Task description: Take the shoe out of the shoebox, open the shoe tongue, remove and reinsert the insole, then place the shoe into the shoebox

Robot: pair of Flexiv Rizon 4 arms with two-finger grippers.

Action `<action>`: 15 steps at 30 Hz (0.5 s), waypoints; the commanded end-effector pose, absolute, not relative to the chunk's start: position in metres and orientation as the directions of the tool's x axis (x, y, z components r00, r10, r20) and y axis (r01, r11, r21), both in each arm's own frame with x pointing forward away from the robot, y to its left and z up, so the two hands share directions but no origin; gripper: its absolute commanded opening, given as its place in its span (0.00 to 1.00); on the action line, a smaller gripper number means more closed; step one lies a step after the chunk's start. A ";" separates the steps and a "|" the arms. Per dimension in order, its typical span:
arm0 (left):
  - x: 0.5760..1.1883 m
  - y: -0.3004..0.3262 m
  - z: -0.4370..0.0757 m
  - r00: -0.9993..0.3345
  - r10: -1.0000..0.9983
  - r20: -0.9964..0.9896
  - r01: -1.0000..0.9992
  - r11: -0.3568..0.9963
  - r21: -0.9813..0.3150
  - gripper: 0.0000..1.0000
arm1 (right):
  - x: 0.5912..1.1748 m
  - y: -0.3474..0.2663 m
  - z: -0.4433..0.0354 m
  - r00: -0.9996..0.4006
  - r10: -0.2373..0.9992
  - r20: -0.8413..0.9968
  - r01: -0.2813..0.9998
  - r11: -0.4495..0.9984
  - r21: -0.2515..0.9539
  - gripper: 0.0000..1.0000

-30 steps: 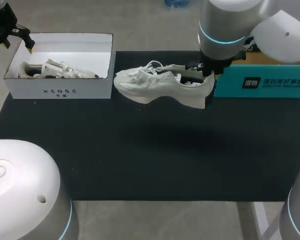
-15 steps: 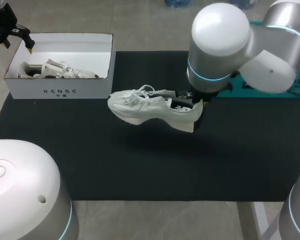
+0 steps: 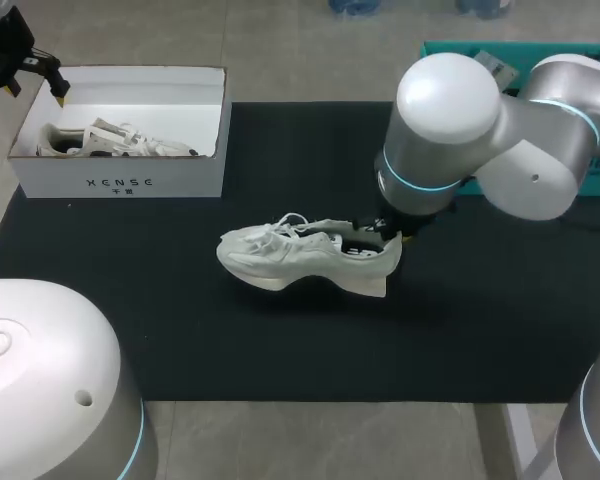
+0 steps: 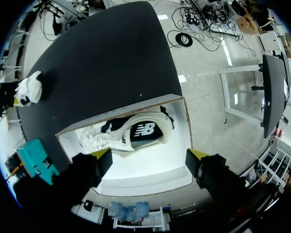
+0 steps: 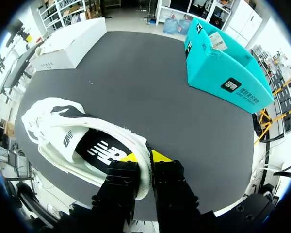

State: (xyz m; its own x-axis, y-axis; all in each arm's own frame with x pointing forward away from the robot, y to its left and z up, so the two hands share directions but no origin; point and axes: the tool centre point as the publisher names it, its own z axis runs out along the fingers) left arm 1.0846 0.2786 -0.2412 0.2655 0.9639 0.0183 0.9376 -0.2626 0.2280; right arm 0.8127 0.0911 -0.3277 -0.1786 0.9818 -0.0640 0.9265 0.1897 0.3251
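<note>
Right tool: clamped on the heel collar of the shoe. One yellow tip sits inside the shoe opening, the other against the outer heel wall.
Shoe: white, upright, near the middle of the bench. The toe points to the robot's left and the heel is under the right tool.
Sole contact: cannot tell whether the sole rests on the bench or hangs just above it.
Insole: dark with white print, seated in the shoe and visible through the opening ahead of the right tool.
Laces: loose loops standing above the forefoot.
Shoebox: white and open-topped, at the rear left of the bench, well apart from the held shoe.
Second shoe: white, lying inside the shoebox.
Left tool: fingers apart with nothing between them. It hovers above the shoebox, at the box's rear left corner in the head view.
Teal box: at the rear right of the bench, well apart from the shoe.
</note>
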 end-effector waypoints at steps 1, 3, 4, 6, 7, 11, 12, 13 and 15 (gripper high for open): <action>1.084 0.279 -0.241 0.266 0.964 0.020 0.937 -0.263 0.228 1.00 | 0.818 0.094 -0.342 -0.194 0.980 -0.055 0.930 0.201 0.307 0.00; 1.084 0.279 -0.241 0.266 0.964 0.020 0.937 -0.263 0.228 1.00 | 0.818 0.096 -0.348 -0.204 0.977 -0.056 0.931 0.211 0.299 0.00; 1.084 0.279 -0.241 0.266 0.964 0.020 0.937 -0.263 0.228 1.00 | 0.818 0.096 -0.351 -0.205 0.977 -0.057 0.931 0.212 0.296 0.00; 1.084 0.279 -0.241 0.266 0.964 0.020 0.937 -0.263 0.228 1.00 | 0.817 0.097 -0.356 -0.206 0.977 -0.058 0.932 0.214 0.292 0.00; 1.084 0.279 -0.241 0.266 0.964 0.020 0.937 -0.263 0.228 1.00 | 0.816 0.096 -0.360 -0.208 0.976 -0.055 0.933 0.215 0.289 0.00; 1.084 0.279 -0.241 0.266 0.964 0.020 0.937 -0.263 0.228 1.00 | 0.814 0.096 -0.369 -0.210 0.976 -0.056 0.936 0.217 0.279 0.00; 1.084 0.279 -0.241 0.266 0.964 0.020 0.937 -0.263 0.228 1.00 | 0.814 0.096 -0.371 -0.211 0.976 -0.057 0.936 0.219 0.277 0.00; 1.084 0.279 -0.241 0.266 0.964 0.020 0.937 -0.263 0.228 1.00 | 0.814 0.096 -0.372 -0.212 0.975 -0.059 0.934 0.220 0.281 0.00; 1.084 0.279 -0.241 0.266 0.964 0.020 0.937 -0.263 0.228 1.00 | 0.814 0.094 -0.374 -0.215 0.974 -0.071 0.934 0.227 0.276 0.00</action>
State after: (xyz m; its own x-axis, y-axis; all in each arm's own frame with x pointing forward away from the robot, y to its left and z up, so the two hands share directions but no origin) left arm 1.0846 0.2786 -0.2412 0.2655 0.9639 0.0184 0.9376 -0.2626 0.2280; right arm 0.8124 0.0912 -0.3705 -0.2149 0.9745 -0.0651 0.9339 0.2245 0.2781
